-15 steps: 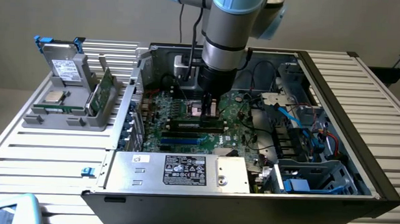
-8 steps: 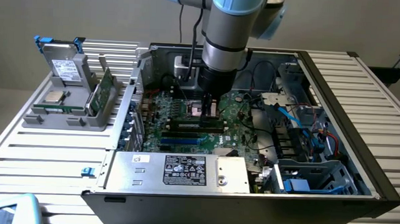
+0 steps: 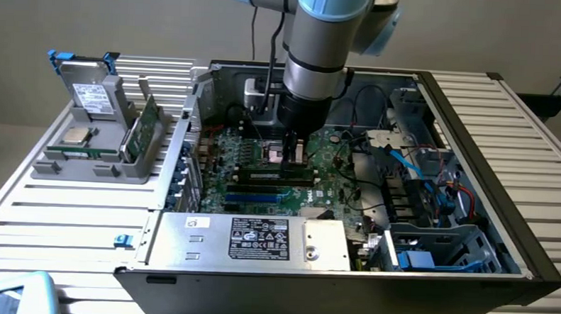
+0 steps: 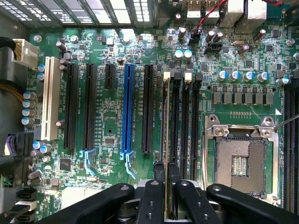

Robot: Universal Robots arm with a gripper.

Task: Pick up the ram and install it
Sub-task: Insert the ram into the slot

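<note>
Resting on a pale slatted metal surface (image 3: 60,211) before a plain grey wall, the open computer case (image 3: 505,209) lies on its side, with a grey parts holder (image 3: 90,164) at the exterior view's left. The arm (image 3: 315,52) reaches straight down over the motherboard (image 4: 112,116). Its jaws stand almost closed, pinching the ram (image 4: 166,121) by its flat faces. The ram stands on edge among the black memory slots (image 4: 194,126), beside the processor socket (image 4: 240,163). Its long axis runs along those slots, left to right across the exterior view's centre.
</note>
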